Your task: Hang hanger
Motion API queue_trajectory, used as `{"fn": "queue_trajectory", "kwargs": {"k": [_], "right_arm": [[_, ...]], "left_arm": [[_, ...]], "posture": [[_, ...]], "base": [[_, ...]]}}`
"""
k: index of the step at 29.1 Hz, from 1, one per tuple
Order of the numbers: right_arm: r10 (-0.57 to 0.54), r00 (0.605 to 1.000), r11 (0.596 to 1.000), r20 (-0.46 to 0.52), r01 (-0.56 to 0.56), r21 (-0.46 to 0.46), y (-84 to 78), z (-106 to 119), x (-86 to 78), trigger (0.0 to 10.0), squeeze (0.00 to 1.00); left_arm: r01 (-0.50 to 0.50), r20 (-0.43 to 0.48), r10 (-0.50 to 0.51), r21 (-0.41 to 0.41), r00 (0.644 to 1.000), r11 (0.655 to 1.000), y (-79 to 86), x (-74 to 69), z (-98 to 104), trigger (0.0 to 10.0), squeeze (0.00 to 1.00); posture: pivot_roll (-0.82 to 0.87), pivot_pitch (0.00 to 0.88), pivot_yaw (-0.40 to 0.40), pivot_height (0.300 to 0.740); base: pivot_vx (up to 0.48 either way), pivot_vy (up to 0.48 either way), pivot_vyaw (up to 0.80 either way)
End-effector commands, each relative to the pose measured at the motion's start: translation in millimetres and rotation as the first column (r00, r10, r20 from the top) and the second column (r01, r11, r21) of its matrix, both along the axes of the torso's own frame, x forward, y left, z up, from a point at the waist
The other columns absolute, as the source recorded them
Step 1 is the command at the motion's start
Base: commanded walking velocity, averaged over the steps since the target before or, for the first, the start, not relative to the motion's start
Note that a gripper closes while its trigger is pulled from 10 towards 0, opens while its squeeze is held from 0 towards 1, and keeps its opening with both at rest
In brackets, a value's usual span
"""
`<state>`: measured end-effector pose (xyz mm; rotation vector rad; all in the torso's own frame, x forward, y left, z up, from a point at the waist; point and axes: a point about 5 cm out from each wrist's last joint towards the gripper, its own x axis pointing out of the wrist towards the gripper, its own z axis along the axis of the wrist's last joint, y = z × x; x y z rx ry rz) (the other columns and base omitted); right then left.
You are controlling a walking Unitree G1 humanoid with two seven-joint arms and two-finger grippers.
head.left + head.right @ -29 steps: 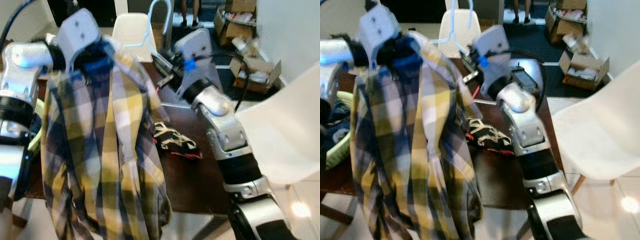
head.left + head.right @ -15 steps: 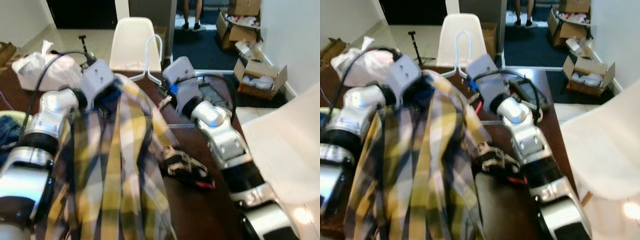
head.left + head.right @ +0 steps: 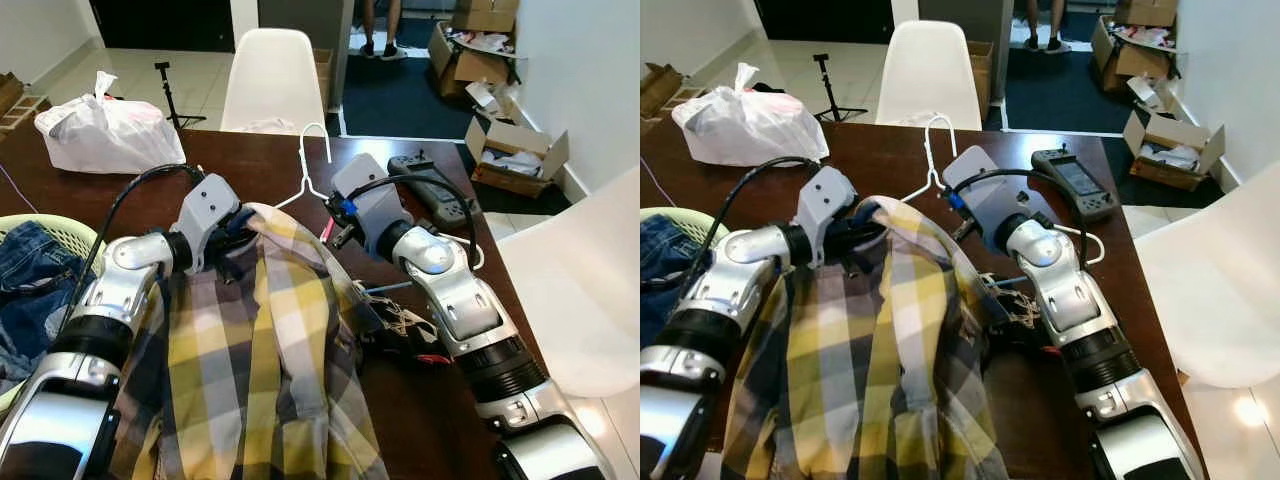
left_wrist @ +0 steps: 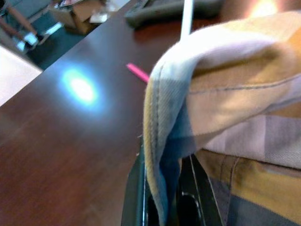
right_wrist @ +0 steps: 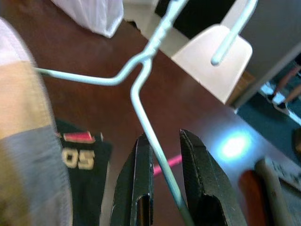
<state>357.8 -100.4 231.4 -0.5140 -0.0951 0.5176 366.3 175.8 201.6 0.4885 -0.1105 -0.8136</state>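
Both arms raised forward; left pincer [image 4: 162,197] clamped, right pincer [image 5: 167,188] clamped.

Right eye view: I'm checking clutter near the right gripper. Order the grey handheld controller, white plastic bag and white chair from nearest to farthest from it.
From the right gripper:
1. Grey handheld controller, on the table to its right.
2. White chair, beyond the table's far edge.
3. White plastic bag, at the table's far left corner.

Silver jointed arms, black cables, blue wrist tags, black fingers [image 5: 202,183].
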Motion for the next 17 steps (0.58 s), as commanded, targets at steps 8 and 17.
{"fn": "queue_trajectory", "kwargs": {"k": [8,17], "right_arm": [[-0.219,0.971,0.976,-0.095,0.216,-0.039,-42.1,-20.6,4.0,10.0,0.00],[-0.234,0.967,0.972,-0.098,0.232,-0.031,-42.2,-21.0,3.1,10.0,0.00]], "left_arm": [[-0.171,0.093,0.154,0.221,0.984,0.960,13.7,1.1,-19.1,10.0,0.00],[-0.301,0.158,0.266,0.266,0.951,0.916,24.6,3.1,-13.1,10.0,0.00]], "posture": [[-0.02,0.150,0.014,0.740],[-0.02,0.156,0.020,0.740]], "base": [[0.000,0.000,0.00],[0.000,0.000,0.00]]}}
